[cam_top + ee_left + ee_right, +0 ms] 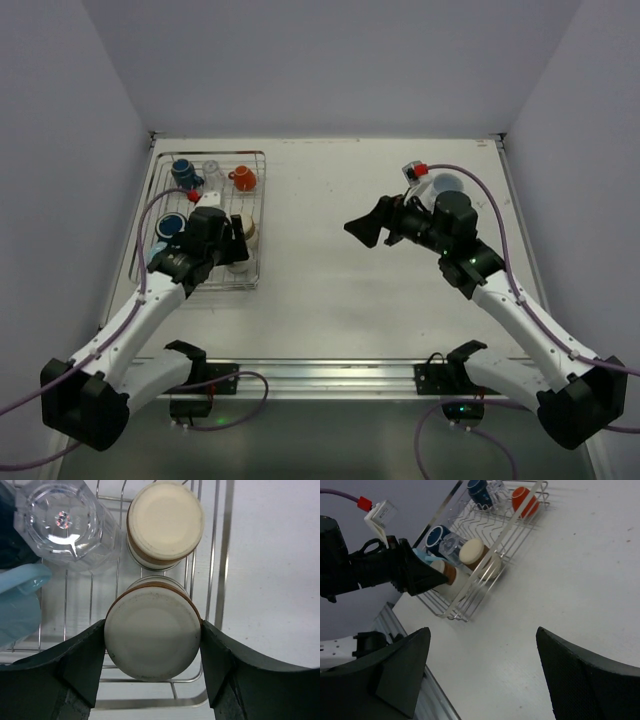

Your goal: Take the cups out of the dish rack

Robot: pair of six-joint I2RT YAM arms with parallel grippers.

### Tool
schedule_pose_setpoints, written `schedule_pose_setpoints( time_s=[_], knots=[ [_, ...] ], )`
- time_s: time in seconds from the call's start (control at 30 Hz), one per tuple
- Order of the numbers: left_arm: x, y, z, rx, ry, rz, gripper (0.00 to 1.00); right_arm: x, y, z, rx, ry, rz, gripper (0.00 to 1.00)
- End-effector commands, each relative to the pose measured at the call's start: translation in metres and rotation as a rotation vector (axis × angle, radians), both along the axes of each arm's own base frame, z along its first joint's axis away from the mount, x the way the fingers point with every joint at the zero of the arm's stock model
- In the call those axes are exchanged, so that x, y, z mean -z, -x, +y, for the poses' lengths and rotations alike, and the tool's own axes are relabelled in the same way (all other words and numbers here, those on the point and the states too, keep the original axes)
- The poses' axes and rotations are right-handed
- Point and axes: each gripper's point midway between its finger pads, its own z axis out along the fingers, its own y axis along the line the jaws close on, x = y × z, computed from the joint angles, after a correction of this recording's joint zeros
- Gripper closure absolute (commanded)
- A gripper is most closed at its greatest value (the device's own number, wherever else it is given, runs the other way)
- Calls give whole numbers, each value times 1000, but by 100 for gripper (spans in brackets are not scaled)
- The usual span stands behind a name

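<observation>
The left end effector (152, 630) clamps the cream cup (152, 640) between its fingers (82, 662), inside the rack (225, 555).

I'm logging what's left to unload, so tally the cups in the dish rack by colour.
dark blue mugs: 2
clear glasses: 2
cream cups with a brown band: 2
orange mug: 1
light blue cup: 1
Total: 8
</observation>
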Motion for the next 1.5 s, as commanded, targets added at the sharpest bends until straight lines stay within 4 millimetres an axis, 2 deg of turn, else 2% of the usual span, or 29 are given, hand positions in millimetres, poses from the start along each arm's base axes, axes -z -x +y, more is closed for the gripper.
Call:
schedule_pose_setpoints(
  time_s=[0.0,0.13,0.17,0.2,0.23,0.27,0.33,0.37,0.4,0.47,0.53,0.57,0.6,0.67,0.7,0.73,0.77,0.8,0.97,1.1,1.13,1.2,1.23,1.27,1.33,1.37,1.4,1.43,1.47],
  knots=[
    [-67,3,-2,17,77,-157,60,-23,19,18,-51,-152,-19,11],
    [-114,19,-6,52,159,-269,64,-29,34,34,-122,-299,18,11],
    [-125,22,-15,83,215,-297,65,-40,39,39,-160,-349,-15,12],
    [-142,28,-19,103,258,-348,65,-32,43,41,-173,-368,11,12],
    [-150,32,-24,125,300,-369,66,-33,45,44,-183,-400,40,13],
    [-167,37,-43,198,405,-407,66,-39,51,51,-215,-428,18,13],
    [-179,50,-63,295,525,-462,66,-40,59,60,-249,-440,19,13],
    [-203,60,-79,378,641,-520,66,-45,67,67,-279,-451,2,13],
    [-197,63,-87,410,690,-510,67,-46,70,71,-290,-454,-3,13],
    [-212,71,-100,485,796,-536,67,-50,78,78,-322,-476,-17,13],
    [-210,72,-106,509,830,-526,67,-50,80,81,-327,-488,-13,13],
    [-216,75,-110,539,857,-541,68,-49,83,83,-338,-489,-10,14],
    [-210,74,-112,541,869,-522,68,-49,83,84,-334,-485,-11,14],
    [-218,78,-118,593,912,-542,68,-47,85,88,-344,-478,-8,16],
    [-209,77,-121,598,924,-517,68,-51,86,90,-356,-479,-16,17],
    [-206,78,-123,607,938,-507,68,-51,86,92,-361,-477,-16,17],
    [-211,82,-127,640,974,-515,68,-52,86,93,-363,-481,-16,18],
    [-203,82,-129,644,991,-495,67,-50,84,96,-364,-482,-5,19],
    [-205,88,-132,680,1037,-502,67,-61,84,101,-393,-524,-27,21],
    [-200,88,-134,686,1041,-492,67,-76,86,104,-431,-563,-49,33],
    [-198,88,-134,688,1041,-489,67,-74,85,107,-438,-564,-43,36],
    [-194,87,-133,680,1032,-486,63,-81,85,110,-458,-589,-45,38],
    [-193,86,-133,676,1026,-487,61,-81,85,111,-464,-595,-43,42],
    [-189,84,-133,670,1009,-481,59,-82,84,112,-471,-609,-53,52],
    [-186,82,-133,667,987,-476,47,-85,85,114,-486,-626,-42,64],
    [-180,80,-133,667,963,-466,42,-83,85,115,-489,-623,-34,76],
    [-182,79,-132,669,947,-473,30,-83,83,115,-486,-617,-34,83],
    [-181,77,-131,659,923,-475,24,-82,82,116,-473,-610,-29,89],
    [-166,67,-123,594,843,-452,18,-73,78,116,-450,-579,-3,93]
  ],
)
